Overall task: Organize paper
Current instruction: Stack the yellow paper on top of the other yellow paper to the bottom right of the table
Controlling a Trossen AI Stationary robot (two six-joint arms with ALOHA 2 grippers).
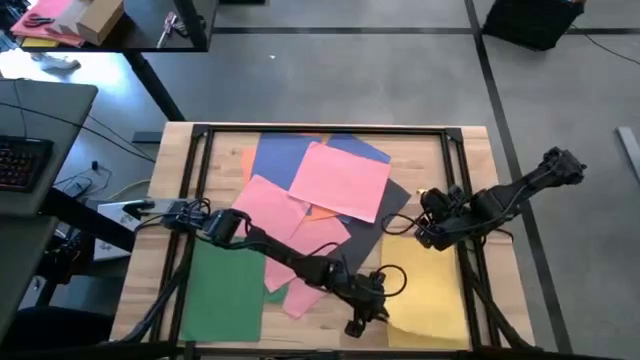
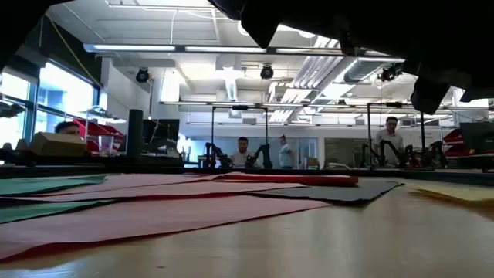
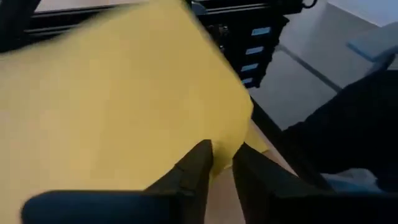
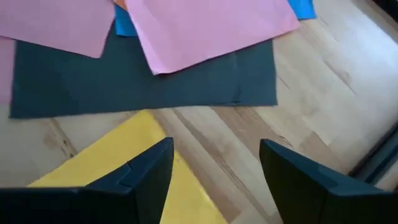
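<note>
Out beyond the light wooden counter there's grey floor crossed by dark lines, and a desk with a black keyboard sits off to one side. A cardboard box rests on another desk at the far corner. Across the room, people sit and stand among other dark arm rigs under bright ceiling lights.

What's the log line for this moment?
left end effector: shut on yellow paper | right end effector: open, above table | state: sorting

Overhead down, table-level across, 2 wrist close-ups sharing yellow sheet
</note>
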